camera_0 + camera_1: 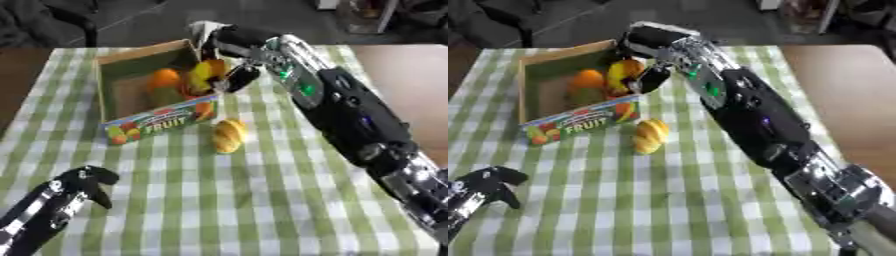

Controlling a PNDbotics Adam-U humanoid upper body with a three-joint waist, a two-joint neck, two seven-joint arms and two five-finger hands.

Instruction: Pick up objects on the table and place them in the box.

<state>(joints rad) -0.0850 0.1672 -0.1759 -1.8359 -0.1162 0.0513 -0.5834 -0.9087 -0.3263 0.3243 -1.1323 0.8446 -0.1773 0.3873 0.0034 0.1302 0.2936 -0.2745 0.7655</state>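
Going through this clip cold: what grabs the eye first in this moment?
The long black and silver right arm stretches across the checked tablecloth, its right hand at the near right corner of the fruit box, over a yellow fruit. An orange already sits inside. A yellow-brown croissant lies on the cloth just in front of the box, and the left hand idles at lower left.

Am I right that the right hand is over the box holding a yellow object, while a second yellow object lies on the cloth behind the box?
Not quite. The second yellow object lies in front of the box, as the left eye view shows; the right hand does hold a yellow object over the box.
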